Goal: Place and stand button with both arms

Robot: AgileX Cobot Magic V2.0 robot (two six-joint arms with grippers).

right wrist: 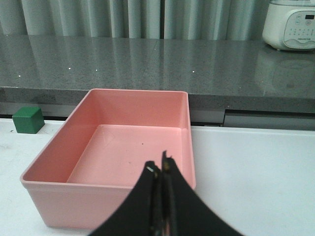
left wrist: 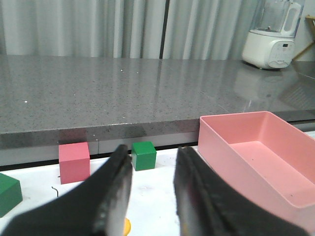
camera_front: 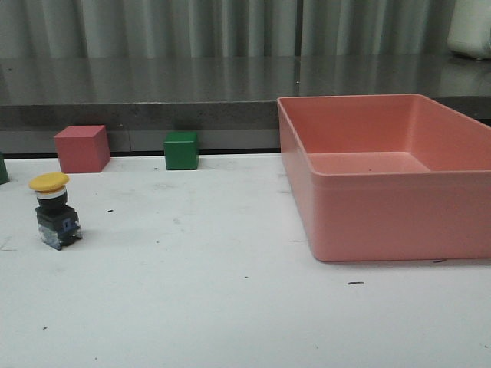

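The button (camera_front: 54, 211) stands upright on the white table at the left, yellow cap on top, silvery collar, black base with a blue mark. Neither gripper shows in the front view. In the left wrist view my left gripper (left wrist: 152, 162) is open and empty, raised above the table; a sliver of the yellow cap (left wrist: 127, 227) shows below, beside one finger (left wrist: 115, 189). In the right wrist view my right gripper (right wrist: 160, 169) is shut with nothing in it, hovering over the near wall of the pink bin (right wrist: 74, 196).
A large pink bin (camera_front: 383, 218) fills the right side. A red cube (camera_front: 81, 149) and a green cube (camera_front: 181, 150) sit at the table's back edge, below a grey counter (camera_front: 153, 88). Another green block (left wrist: 9, 194) lies far left. A white appliance (left wrist: 273, 34) stands on the counter.
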